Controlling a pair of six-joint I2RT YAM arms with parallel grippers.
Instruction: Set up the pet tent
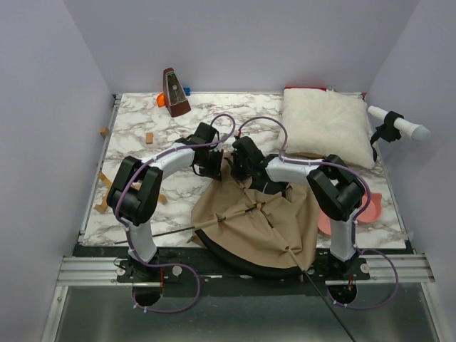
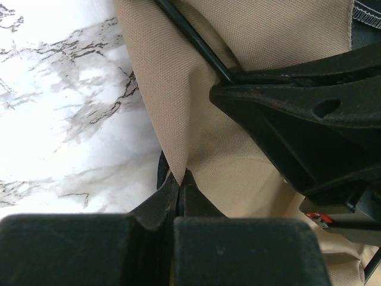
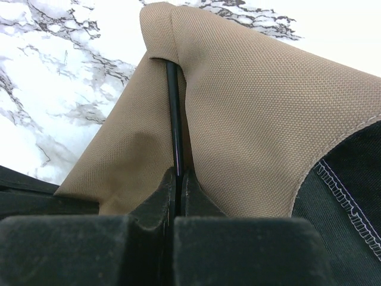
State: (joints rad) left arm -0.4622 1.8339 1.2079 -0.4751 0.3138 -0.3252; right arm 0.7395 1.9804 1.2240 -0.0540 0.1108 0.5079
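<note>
The large tan fabric pet tent with black lining (image 1: pixel 263 221) lies collapsed and flat on the white marble-patterned table (image 1: pixel 135 128), near the centre, between the two arms. Its black rim curves along the near edge. Both arms reach in to its far edge and sit just beside each other.

The left gripper (image 2: pixel 177 192) has its fingers pressed together on a pinched fold of the tan cloth. The right gripper (image 3: pixel 177 179) is clamped on a thin black pole (image 3: pixel 173 113), which runs up into a folded corner pocket of the cloth.

Several things could go wrong from here:

- **Pole slip:** the pole is thin and smooth, so it may slide or twist between the fingers if pushed lengthwise into the pocket.
- **Lost counter-hold:** the left grip holds only a narrow fold. A hard tug could pull the cloth free.
- **Spring-back:** a bent pole could then jump out of the pocket.
- **Collision:** the two grippers are almost touching, so a small sideways move could knock them together.
- **Snagging:** another pole end sticks out over the near edge of the table and could catch on the arm bases as the tent rises.

The fluffy white pillow (image 1: pixel 324 125) sits far right, well apart.
</note>
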